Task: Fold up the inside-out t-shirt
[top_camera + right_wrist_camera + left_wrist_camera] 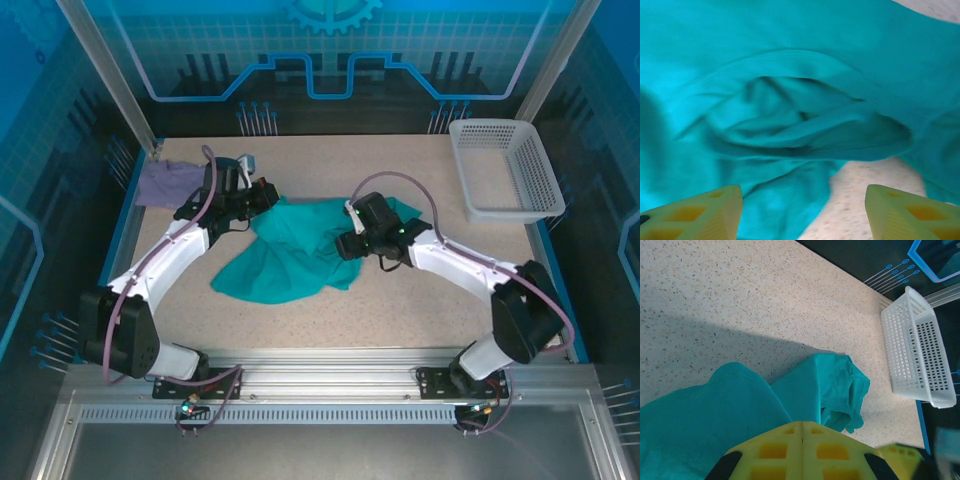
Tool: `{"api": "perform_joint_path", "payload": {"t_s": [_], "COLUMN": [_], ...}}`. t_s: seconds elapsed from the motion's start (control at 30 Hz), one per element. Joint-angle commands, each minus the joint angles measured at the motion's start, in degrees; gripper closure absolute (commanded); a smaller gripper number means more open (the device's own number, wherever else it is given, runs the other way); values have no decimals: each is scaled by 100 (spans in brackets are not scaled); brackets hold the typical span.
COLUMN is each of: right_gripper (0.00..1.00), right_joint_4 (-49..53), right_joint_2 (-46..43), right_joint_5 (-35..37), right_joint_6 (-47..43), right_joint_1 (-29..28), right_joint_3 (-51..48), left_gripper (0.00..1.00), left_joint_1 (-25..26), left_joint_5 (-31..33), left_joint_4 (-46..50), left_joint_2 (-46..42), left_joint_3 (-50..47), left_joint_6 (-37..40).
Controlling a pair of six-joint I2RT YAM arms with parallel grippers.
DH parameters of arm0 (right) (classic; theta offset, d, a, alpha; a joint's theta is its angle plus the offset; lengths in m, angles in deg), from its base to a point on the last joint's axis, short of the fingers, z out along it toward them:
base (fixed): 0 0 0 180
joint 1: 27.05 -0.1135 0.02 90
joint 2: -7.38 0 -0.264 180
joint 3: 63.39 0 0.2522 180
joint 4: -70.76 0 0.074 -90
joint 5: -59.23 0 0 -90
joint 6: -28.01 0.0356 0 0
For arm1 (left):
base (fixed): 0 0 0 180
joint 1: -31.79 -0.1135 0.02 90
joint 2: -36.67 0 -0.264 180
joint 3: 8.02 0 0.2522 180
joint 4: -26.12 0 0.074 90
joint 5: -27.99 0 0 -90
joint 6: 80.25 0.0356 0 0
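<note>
- The table (pixel 330 320) is speckled beige and takes up the middle of the top view.
- The teal t-shirt (pixel 290 255) lies crumpled at the centre of the table. Its long axis runs from lower left to upper right of the top view, between the two arms.
- A white basket (pixel 530 175) sits at the upper right, well apart from the t-shirt.
- A small purple shirt (pixel 165 182) lies at the upper left, beside the left arm.
- The right gripper (pixel 802 192) is spread wide with nothing between its fingers. It hovers right over a hemmed opening in the right part of the t-shirt, so it looks the nearer one for the next grasp.
- The left gripper (pixel 802 427) is pressed together at the t-shirt's upper-left edge. I cannot tell whether cloth is pinched in it.
</note>
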Motion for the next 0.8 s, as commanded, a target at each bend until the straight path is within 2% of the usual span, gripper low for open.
{"api": "perform_joint_path", "payload": {"t_s": [0.0, 0.17, 0.33, 0.47, 0.6, 0.77], "right_gripper": [35, 36, 38, 44, 51, 53], "right_joint_4": [181, -167, -488, -553, -422, -388], "right_joint_2": [402, 954, 1465, 1922, 2243, 2462], "right_joint_5": [69, -1263, -2110, -2413, -2315, -2292], "right_joint_6": [415, 766, 1070, 1177, 1166, 1166], "right_joint_1": [684, 1445, 1883, 2017, 2056, 2161], "right_joint_3": [253, 427, 699, 1062, 1396, 1582], "left_gripper": [100, 100, 100, 100, 100, 100], "left_joint_1": [17, 13, 17, 17, 17, 17], "left_joint_5": [175, 259, 284, 286, 308, 294], "left_joint_4": [58, 72, 66, 66, 90, 92], "left_joint_2": [-159, 23, 148, 195, 202, 200], "left_joint_3": [-105, -109, -107, -127, -142, -146], "left_joint_6": [223, 294, 329, 344, 372, 366]}}
